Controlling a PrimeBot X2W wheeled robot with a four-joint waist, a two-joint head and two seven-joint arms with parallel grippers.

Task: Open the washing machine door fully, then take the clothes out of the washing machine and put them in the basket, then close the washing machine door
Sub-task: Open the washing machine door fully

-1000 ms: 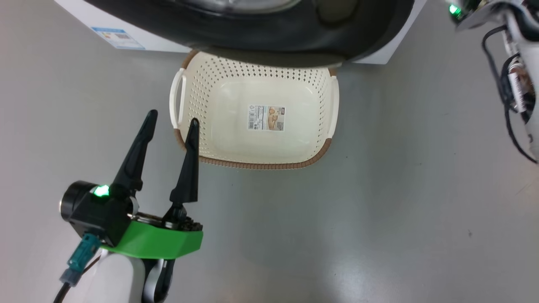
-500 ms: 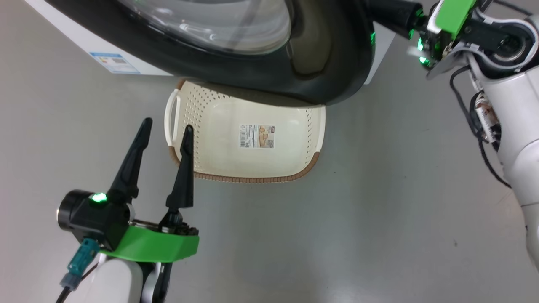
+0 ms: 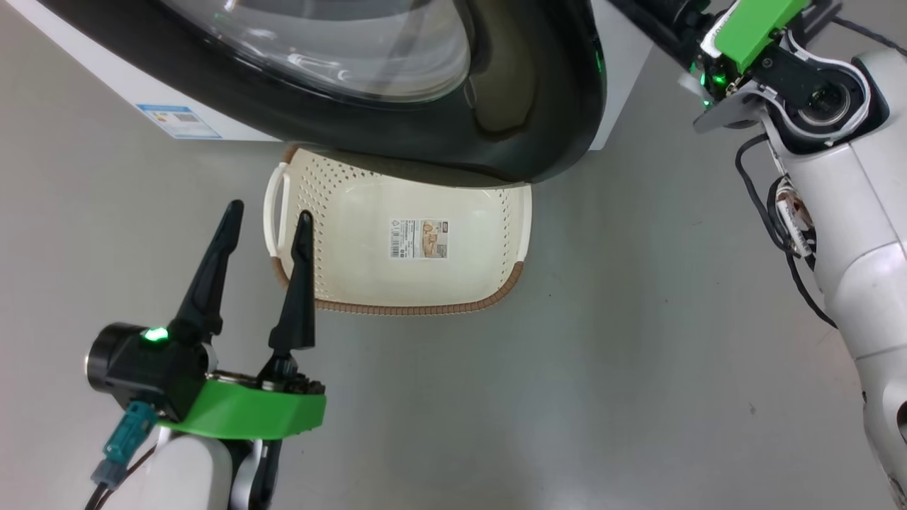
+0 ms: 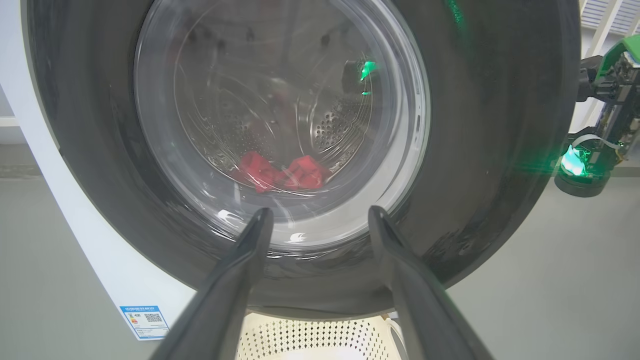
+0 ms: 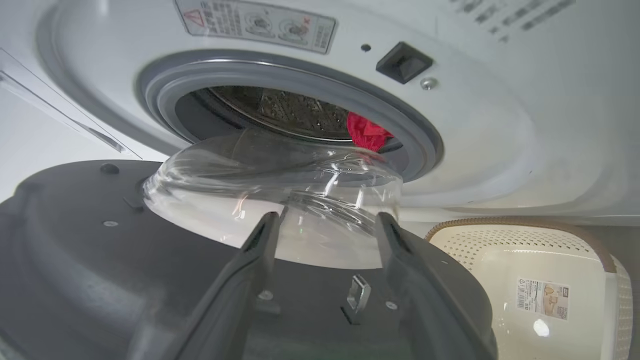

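The washing machine door stands ajar, its lower edge hanging over the back of the basket on the floor. My left gripper is open by the basket's left handle, pointing at the door's front. Red clothes show through the glass. My right gripper is open behind the door, its fingers in front of the glass bowl over the door's inner face. The washing machine shows its grey ring, and a red garment lies inside the drum.
The door's metal latch hook sits between my right fingers. My right arm reaches in from the upper right. A blue label marks the machine's lower corner. Bare grey floor spreads in front of the basket.
The head camera has shifted, bringing more of the door and my right arm into view. The door now overlaps more of the basket. My left gripper stays open beside the basket.
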